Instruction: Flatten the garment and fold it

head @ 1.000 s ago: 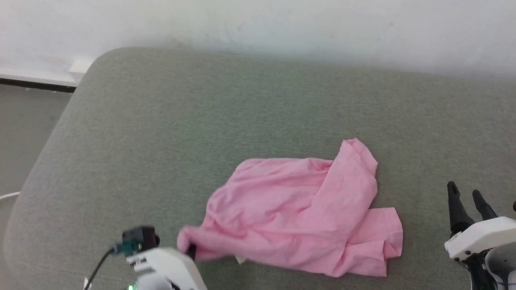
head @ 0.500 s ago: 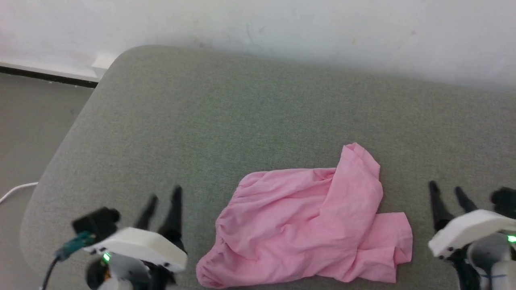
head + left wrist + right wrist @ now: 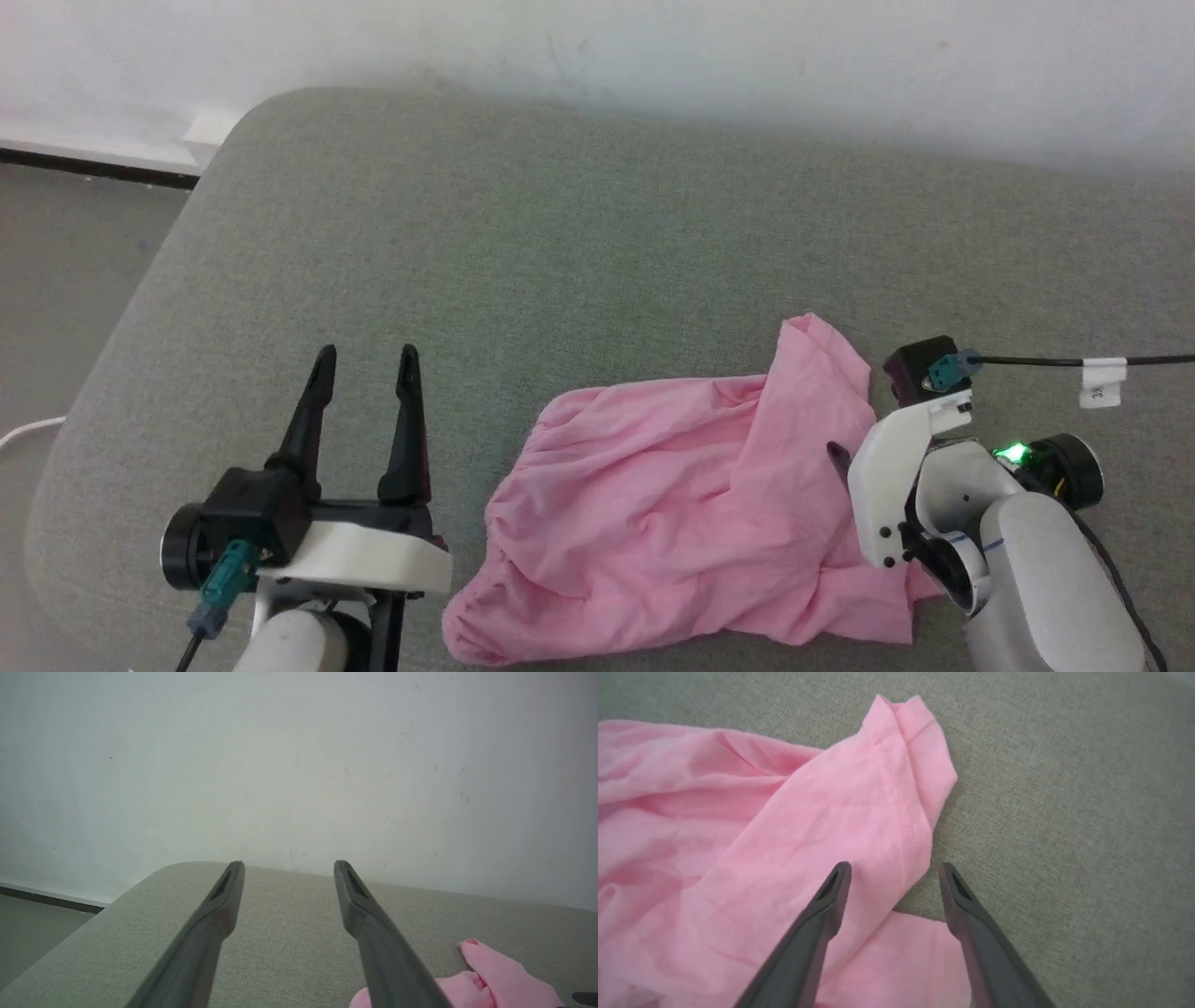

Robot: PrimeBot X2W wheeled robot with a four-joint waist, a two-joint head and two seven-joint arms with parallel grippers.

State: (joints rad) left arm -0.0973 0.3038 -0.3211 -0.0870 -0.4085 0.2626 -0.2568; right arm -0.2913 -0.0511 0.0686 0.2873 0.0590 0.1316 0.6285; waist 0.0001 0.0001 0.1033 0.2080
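Right end effector now over shorts, released | left end effector released, beside them | I'd pinch hem of folded leg, pull outward.

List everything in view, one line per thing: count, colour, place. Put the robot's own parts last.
garment: one, light pink, lying crumpled on the near right part of the cushion, with one flap folded up and over towards the wall
cushion: one, grey-green fabric, rounded corner at far left, under the garment
wall: one, off-white, behind the cushion
floor: grey, left of the cushion
skirting: one, a dark strip under a white one, at the foot of the wall, far left
white cable: one, on the floor at the left edge
black cable: one, with a white label, running right from the right wrist
left gripper: one, dark fingers, open, over bare cushion left of the garment
right gripper: one, dark fingers, open, at the garment's right edge
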